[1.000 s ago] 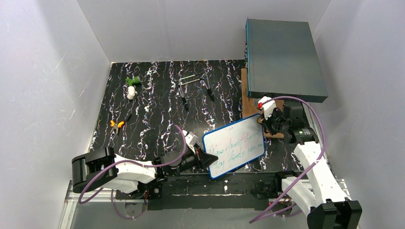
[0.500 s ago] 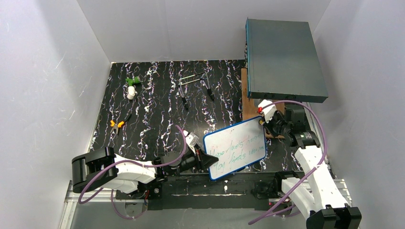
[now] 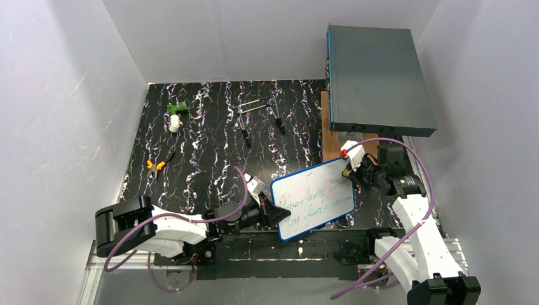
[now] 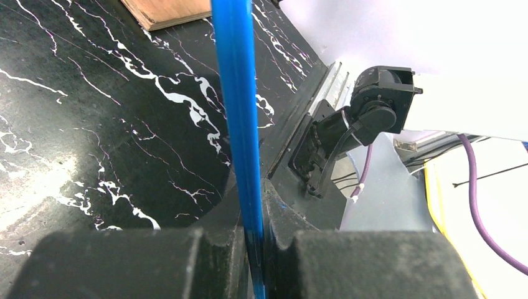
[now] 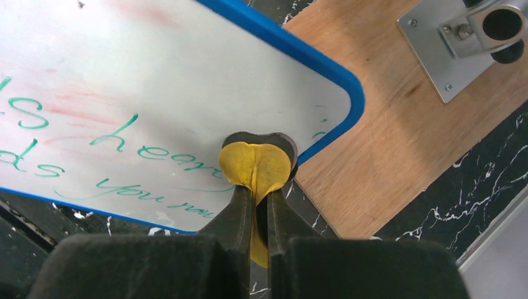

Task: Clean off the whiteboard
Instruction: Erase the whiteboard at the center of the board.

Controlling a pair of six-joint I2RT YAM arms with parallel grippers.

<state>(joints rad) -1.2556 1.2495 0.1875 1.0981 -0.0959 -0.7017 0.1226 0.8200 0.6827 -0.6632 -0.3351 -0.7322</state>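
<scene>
The whiteboard (image 3: 313,198), white with a blue frame and green handwriting, is held tilted near the table's front. My left gripper (image 3: 272,213) is shut on its left edge; the left wrist view shows the blue frame (image 4: 240,112) edge-on between the jaws. My right gripper (image 3: 351,170) is shut on a yellow eraser pad (image 5: 255,163) with a black backing, pressed on the board's upper right corner (image 5: 336,93). Green writing (image 5: 118,140) shows left of the pad, with faint red smudges.
A large grey-teal box (image 3: 378,79) stands on a wooden base (image 3: 330,136) at the back right, close behind my right gripper. Orange-handled pliers (image 3: 156,165), a green and white item (image 3: 175,114) and black-tipped tools (image 3: 260,117) lie on the black marbled table (image 3: 210,159).
My right gripper has moved toward the table's front along the board's upper right corner. The board has tilted a little. My left gripper has held still.
</scene>
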